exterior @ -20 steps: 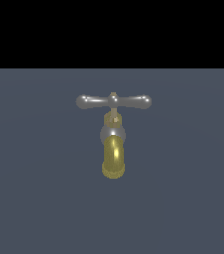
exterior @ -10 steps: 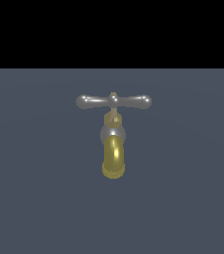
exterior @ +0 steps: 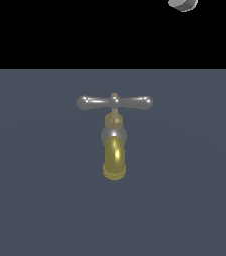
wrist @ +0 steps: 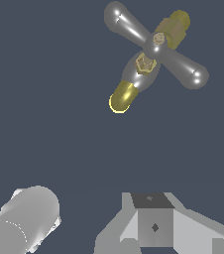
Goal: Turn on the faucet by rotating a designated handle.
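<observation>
On the grey floor [exterior: 35, 200] sits the faucet [exterior: 114, 150], its silver crossbar handle [exterior: 114, 102] level above the brass spout [exterior: 114, 160]. Wrist view adds the handle's brass hub [wrist: 158, 38] from above. Only gripper [wrist: 153, 225] bodywork shows, well clear; can't tell if the claw's open.

Exterior view: only a grey rounded bit of the arm [exterior: 183, 4] pokes in at the top edge — rest cut off, gripper out of sight there. Wrist view: gripper [wrist: 153, 225] cropped by the frame edge, fingertips outside the picture — jaw state can't be told. Faucet [wrist: 148, 62] base hidden behind its own handle [wrist: 156, 44] and stem.
</observation>
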